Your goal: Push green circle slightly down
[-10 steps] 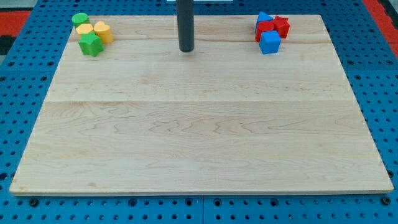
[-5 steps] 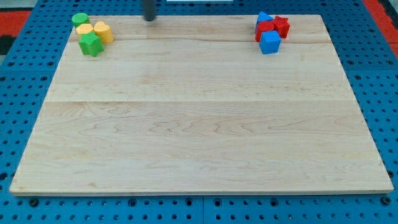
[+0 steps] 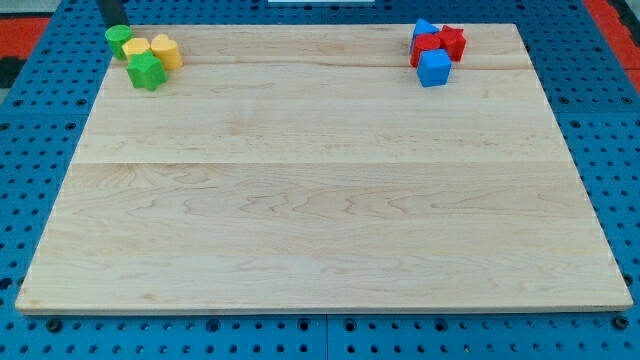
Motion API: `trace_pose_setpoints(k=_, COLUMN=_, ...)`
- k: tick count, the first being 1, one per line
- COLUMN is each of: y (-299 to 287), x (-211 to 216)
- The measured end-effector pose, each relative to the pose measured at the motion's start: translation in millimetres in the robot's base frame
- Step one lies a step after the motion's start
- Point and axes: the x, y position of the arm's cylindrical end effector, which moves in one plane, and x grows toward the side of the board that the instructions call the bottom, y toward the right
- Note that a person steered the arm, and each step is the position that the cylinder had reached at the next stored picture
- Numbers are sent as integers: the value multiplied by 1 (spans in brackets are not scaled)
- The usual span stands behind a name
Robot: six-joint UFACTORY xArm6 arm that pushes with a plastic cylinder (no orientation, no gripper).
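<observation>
The rod has no fingers to open or close; my tip (image 3: 112, 24) sits at the green circle's (image 3: 119, 40) twelve o'clock, seemingly touching, placed to shove it toward six; yellow blocks (image 3: 152, 49) and a green star (image 3: 146, 71) crowd its four o'clock on the table (image 3: 320, 200).

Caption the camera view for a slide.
My tip sits just above the green circle at the wooden board's top-left corner, ready to push down.

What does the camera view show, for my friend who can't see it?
My tip sits just above the green circle at the wooden board's top left, beside yellow blocks and a green star. Red and blue blocks cluster top right.
</observation>
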Motion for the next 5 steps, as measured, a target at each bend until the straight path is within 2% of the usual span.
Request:
trace_pose_setpoints(k=2, y=5, x=13)
trace_pose_setpoints(k=5, y=44, x=54)
